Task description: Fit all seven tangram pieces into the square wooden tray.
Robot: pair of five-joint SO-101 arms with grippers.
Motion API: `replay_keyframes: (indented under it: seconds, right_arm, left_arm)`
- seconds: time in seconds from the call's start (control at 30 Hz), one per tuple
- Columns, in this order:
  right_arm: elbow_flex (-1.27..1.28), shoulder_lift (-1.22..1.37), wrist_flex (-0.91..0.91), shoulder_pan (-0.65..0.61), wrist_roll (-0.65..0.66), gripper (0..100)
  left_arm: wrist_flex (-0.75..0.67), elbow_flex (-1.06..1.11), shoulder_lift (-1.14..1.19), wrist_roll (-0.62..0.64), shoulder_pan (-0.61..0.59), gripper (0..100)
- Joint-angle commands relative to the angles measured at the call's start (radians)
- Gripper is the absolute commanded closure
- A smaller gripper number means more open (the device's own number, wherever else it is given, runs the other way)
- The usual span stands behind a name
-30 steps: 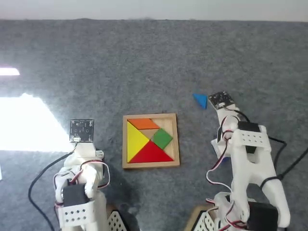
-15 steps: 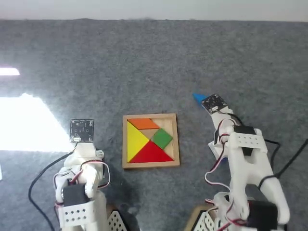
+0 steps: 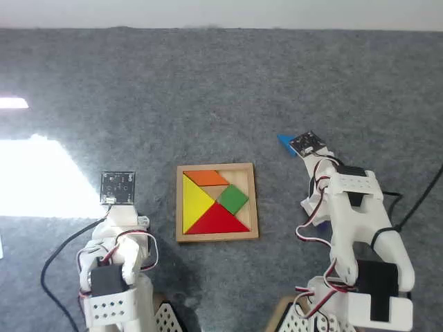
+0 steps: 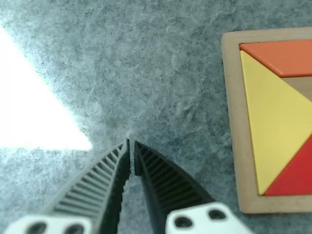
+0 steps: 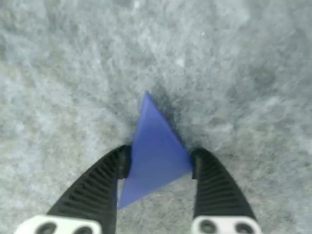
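The left gripper [image 4: 130,145] hangs over the grey mat [image 3: 208,90] beside the tray, jaws closed on nothing; the square wooden tray [image 3: 218,236] holds yellow, red, green and orange pieces; farther off, the right gripper [image 5: 161,151] clasps the purple triangle [image 5: 153,146] between both fingers, well apart from the tray.

A grey, felt-like mat covers the whole worktop [image 3: 208,90], its nap fuzzy and mottled. A large, bright patch of light [image 3: 34,180] lies on the mat at the left edge of the high view, ending in a slanted edge. A small bright streak [image 3: 12,103] sits just beyond it. A pale strip of wall [image 3: 221,14] borders the worktop's far edge.
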Motion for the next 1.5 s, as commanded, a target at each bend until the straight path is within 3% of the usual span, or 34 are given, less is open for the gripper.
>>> replay_keyframes:
  seconds: [0.0, 0.2, 0.43, 0.6, 0.87, 1.13, 1.47]
  right_arm:
    - [-0.023, -0.013, 0.013, 0.002, -0.048, 94.8]
    - [-0.032, -0.234, 0.087, -0.024, -0.123, 94.8]
    - [-0.203, -0.410, 0.295, -0.252, -0.173, 94.8]
    - [-0.448, -0.263, 0.421, -0.371, -0.160, 94.8]
    - [-0.824, 0.111, 0.507, -0.395, 0.031, 94.8]
    - [-0.852, 0.424, 0.386, -0.552, 0.044, 99.2]
    - [-0.856, 0.430, 0.259, -0.565, -0.043, 97.2]
  left_arm:
    - [0.003, -0.013, -0.018, 0.002, -0.009, 99]
    - [0.003, -0.013, -0.018, 0.002, -0.009, 99]
    - [0.003, -0.013, -0.018, 0.002, -0.009, 99]
    - [0.003, -0.013, -0.018, 0.002, -0.009, 99]
    - [0.003, -0.013, -0.018, 0.002, -0.009, 99]
    - [0.003, -0.013, -0.018, 0.002, -0.009, 99]
    - [0.003, -0.013, -0.018, 0.002, -0.009, 99]
